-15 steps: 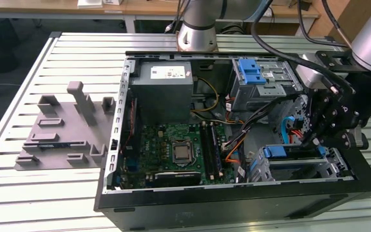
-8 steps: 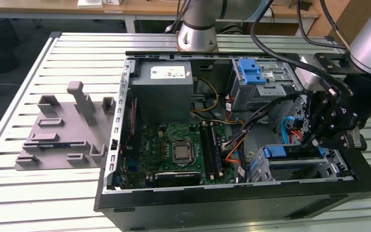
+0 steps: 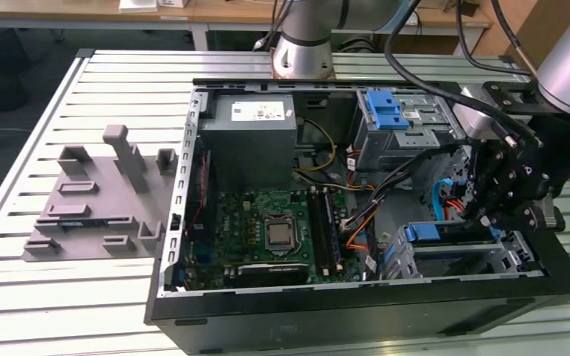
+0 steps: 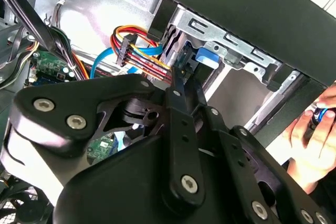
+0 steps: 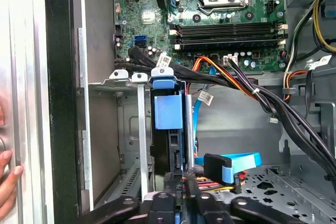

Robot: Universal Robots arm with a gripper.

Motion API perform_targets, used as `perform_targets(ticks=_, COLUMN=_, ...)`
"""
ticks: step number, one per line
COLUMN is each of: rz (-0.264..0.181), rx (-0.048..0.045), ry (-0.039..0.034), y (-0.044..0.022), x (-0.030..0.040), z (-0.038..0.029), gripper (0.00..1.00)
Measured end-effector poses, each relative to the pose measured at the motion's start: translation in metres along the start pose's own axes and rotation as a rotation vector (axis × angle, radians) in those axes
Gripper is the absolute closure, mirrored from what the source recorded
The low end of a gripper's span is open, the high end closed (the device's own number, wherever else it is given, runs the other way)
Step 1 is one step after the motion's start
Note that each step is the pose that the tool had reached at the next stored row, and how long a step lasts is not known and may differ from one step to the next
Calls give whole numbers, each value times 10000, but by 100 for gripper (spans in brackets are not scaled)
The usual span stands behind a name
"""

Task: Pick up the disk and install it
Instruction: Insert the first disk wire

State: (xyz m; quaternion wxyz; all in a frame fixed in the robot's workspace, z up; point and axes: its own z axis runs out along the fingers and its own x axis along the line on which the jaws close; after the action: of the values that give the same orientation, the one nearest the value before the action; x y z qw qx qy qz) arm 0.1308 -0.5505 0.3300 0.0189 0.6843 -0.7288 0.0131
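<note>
Disk (image 5: 168,111) stands on edge inside the metal drive cage (image 5: 123,129) at the near corner of the case on the exterior view's right, with its blue end handle (image 3: 426,233) facing the motherboard.

The slatted metal table (image 3: 97,297) carries the open black computer case (image 3: 364,315). A grey moulded fixture (image 3: 97,200) lies outside the case on the exterior view's left. Inside, a grey power supply (image 3: 250,141) sits at the far side and the green motherboard (image 3: 265,230) lies nearer.

The gripper (image 3: 485,222) hangs over the cage, at the disk's cable end. I cannot tell whether it is clamped or released. Coloured cables (image 5: 231,82) run just beside the disk. A person's hand (image 4: 315,129) rests outside the case wall.
</note>
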Motion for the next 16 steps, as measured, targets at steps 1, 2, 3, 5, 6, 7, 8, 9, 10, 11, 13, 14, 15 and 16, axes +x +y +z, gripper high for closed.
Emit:
perform_targets(ticks=1, rz=0, rx=0, ry=3, y=0, x=0, z=-9, gripper=76)
perform_targets(ticks=2, rz=0, rx=1, ry=3, y=0, x=1, z=-21, gripper=76)
perform_targets(ticks=3, rz=0, rx=1, ry=3, y=0, x=1, z=-36, gripper=76)
perform_targets(ticks=5, rz=0, rx=1, ry=4, y=0, x=3, z=-73, gripper=76)
perform_targets(ticks=6, rz=0, rx=1, ry=3, y=0, x=4, z=-90, gripper=76)
perform_targets(ticks=7, rz=0, rx=1, ry=3, y=0, x=4, z=-103, gripper=76)
perform_targets(ticks=8, rz=-1, rx=1, ry=4, y=0, x=5, z=-113, gripper=76)
perform_targets(ticks=9, rz=0, rx=0, ry=1, y=1, x=5, z=-114, gripper=78)
perform_targets(ticks=10, rz=0, rx=1, ry=1, y=1, x=5, z=-114, gripper=78)
perform_targets(ticks=11, rz=0, rx=1, ry=0, y=1, x=5, z=-114, gripper=84)
perform_targets(ticks=13, rz=0, rx=1, ry=2, y=1, x=5, z=-115, gripper=89)
perform_targets(ticks=14, rz=1, rx=0, ry=3, y=1, x=5, z=-115, gripper=89)
perform_targets(ticks=15, rz=2, rx=1, ry=2, y=1, x=5, z=-115, gripper=89)
perform_targets(ticks=16, rz=1, rx=1, ry=3, y=1, x=5, z=-116, gripper=89)
